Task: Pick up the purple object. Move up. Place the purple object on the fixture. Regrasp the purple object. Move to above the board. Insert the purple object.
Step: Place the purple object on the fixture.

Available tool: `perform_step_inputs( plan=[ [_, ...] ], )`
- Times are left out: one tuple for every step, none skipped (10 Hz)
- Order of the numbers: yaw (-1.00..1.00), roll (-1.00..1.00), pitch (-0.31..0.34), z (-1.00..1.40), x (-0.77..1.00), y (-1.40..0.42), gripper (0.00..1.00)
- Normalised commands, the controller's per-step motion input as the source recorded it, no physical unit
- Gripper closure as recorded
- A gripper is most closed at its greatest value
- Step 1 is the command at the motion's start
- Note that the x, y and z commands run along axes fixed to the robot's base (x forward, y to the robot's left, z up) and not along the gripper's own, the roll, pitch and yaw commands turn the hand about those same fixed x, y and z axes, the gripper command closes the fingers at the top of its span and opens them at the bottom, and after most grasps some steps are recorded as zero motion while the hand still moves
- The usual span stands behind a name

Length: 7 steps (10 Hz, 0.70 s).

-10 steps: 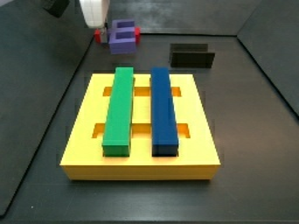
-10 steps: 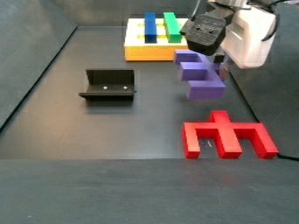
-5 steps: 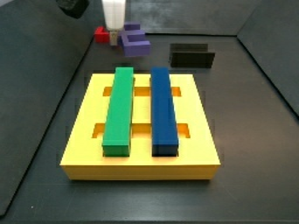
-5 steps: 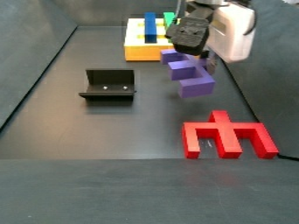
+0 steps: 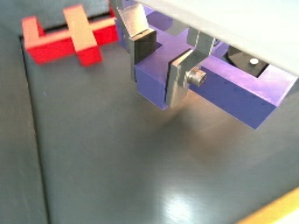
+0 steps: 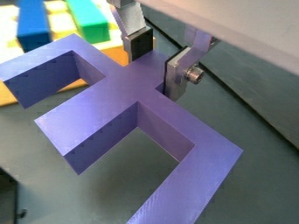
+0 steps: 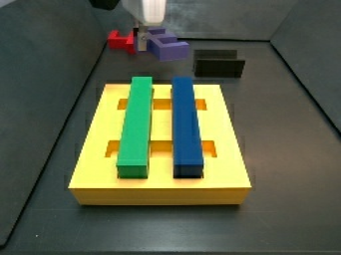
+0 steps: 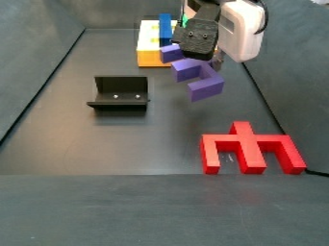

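Gripper [image 8: 195, 60] at upper centre of a side view, fingers [image 6: 177, 73] clamped on the middle prong of the purple object [image 8: 195, 79], which hangs clear of the floor. Fixture [image 8: 118, 93] sits left of it, red block [image 8: 251, 150] lower right, board [image 7: 162, 145] fills the centre of the other side view

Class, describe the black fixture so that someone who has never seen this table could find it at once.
Start from the big yellow board at the table's end. The fixture stands alone on the dark floor, apart from the gripper holding the purple object. It is the only black, open-topped bracket.
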Motion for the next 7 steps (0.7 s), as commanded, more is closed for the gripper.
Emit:
perform_step_inputs(
  plan=[
    [0.40,-0.74,0.040,0.13,0.35,-0.16,1.00],
    [0.22,-0.75,0.046,0.14,0.55,-0.06,1.00],
    [0.24,-0.74,0.051,0.16,0.52,-0.06,1.00],
    [0.32,-0.70,0.069,0.21,0.45,-0.07,1.00],
    [0.21,-0.71,0.197,0.10,0.61,-0.05,1.00],
    [0.23,-0.71,0.206,0.09,0.58,-0.06,1.00],
    [0.29,-0.71,0.229,0.10,0.52,-0.07,1.00]
  ],
)
